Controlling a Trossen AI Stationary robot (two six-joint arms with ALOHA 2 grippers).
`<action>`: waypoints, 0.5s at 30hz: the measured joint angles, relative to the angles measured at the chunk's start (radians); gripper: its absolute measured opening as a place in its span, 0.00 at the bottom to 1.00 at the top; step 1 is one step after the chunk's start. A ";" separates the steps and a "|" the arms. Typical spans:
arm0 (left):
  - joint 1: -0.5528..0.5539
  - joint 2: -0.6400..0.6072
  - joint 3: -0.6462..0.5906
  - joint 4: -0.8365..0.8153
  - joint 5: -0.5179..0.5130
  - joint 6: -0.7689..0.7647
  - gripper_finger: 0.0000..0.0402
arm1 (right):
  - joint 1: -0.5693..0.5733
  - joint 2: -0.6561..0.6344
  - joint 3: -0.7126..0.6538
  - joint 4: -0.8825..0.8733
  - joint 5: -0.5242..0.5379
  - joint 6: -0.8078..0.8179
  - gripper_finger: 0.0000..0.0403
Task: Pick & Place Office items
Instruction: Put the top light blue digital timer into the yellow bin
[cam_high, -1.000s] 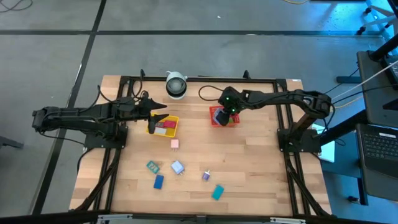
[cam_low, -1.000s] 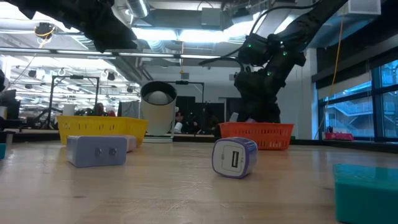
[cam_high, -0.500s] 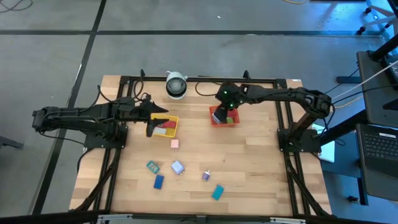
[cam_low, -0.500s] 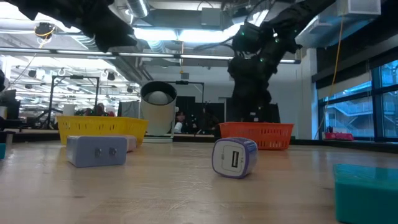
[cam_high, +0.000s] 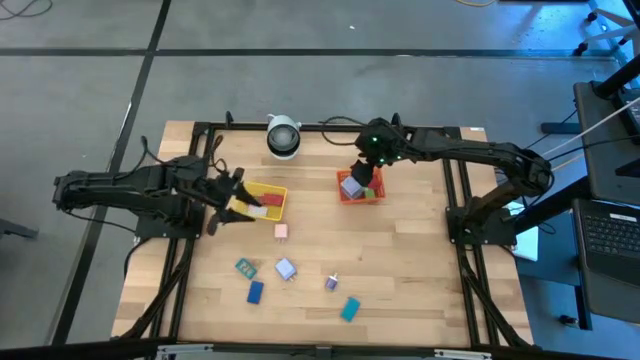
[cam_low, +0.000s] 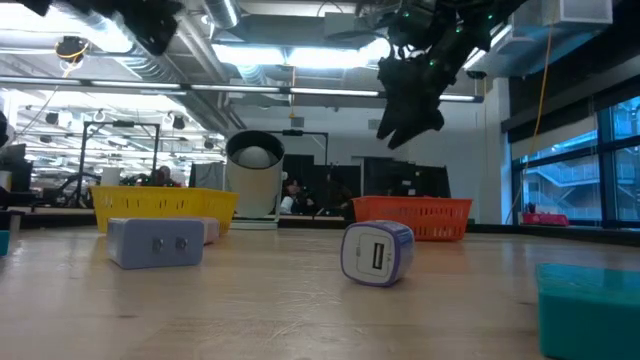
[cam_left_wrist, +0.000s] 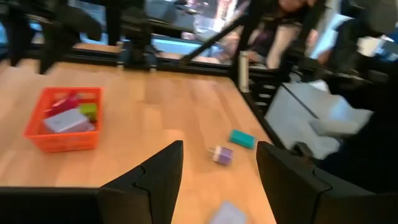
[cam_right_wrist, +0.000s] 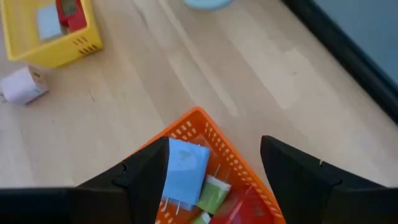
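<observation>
Right gripper (cam_high: 361, 176) hovering spread and empty above red tray (cam_high: 347, 197), left gripper (cam_high: 218, 213) hanging open beside yellow tray (cam_high: 280, 193), pink block (cam_high: 281, 231) lying nearby

wood table (cam_high: 400, 270), yellow tray (cam_high: 266, 201), red tray (cam_high: 360, 190), loose office items (cam_high: 285, 268)

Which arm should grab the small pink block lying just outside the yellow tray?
Probably left. The left gripper hangs open beside the yellow tray, close to the pink block. The right gripper is open too, but over the red tray, farther from that block.
</observation>
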 joint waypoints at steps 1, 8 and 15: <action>-0.023 -0.010 0.016 -0.028 -0.005 0.000 0.50 | 0.000 -0.004 0.000 0.000 0.003 0.000 0.63; -0.221 -0.020 0.119 -0.375 -0.230 -0.096 0.50 | 0.024 -0.006 0.000 -0.001 0.011 0.000 0.63; -0.411 0.119 0.119 -0.419 -0.312 -0.220 0.50 | 0.046 -0.006 0.000 0.001 0.011 0.005 0.63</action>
